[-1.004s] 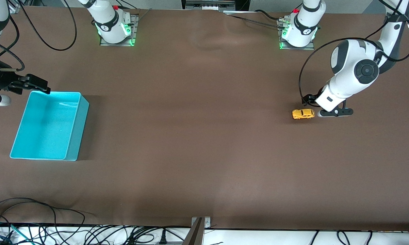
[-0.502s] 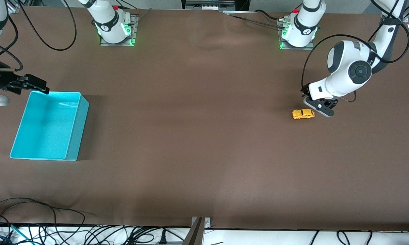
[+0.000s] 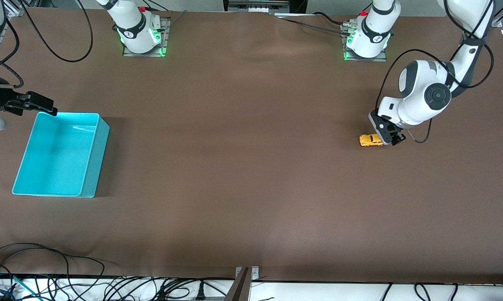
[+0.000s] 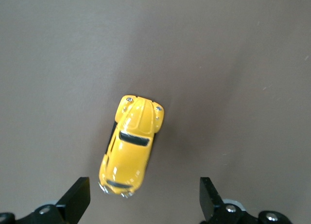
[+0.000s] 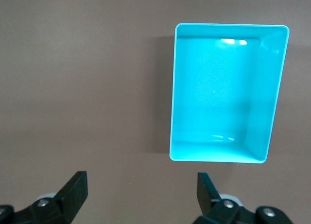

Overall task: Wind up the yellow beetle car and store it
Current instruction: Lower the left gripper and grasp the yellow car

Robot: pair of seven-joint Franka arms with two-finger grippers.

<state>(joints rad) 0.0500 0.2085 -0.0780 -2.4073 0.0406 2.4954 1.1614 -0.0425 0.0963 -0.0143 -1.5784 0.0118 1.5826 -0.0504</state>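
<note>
The yellow beetle car [image 3: 369, 140] rests on the brown table toward the left arm's end. My left gripper [image 3: 388, 136] is low over the car's end and open. In the left wrist view the car [image 4: 131, 146] lies lengthwise with one end between the open fingers [image 4: 77, 198], touching neither; the left gripper [image 4: 143, 200] is empty. The turquoise bin [image 3: 94, 167] stands empty toward the right arm's end. My right gripper [image 3: 33, 103] waits, open and empty, over the table by the bin's farther corner. The right wrist view shows the bin [image 5: 265, 88] ahead of the right gripper [image 5: 142, 191].
The two arm bases [image 3: 139, 33] stand along the table's farther edge. Cables [image 3: 46, 267] lie along the edge nearest the front camera. Brown tabletop [image 3: 243, 159] stretches between the car and the bin.
My left gripper has turned and moved toward the car, from beside it to over its end. The car has not moved. My right gripper has hardly moved.
</note>
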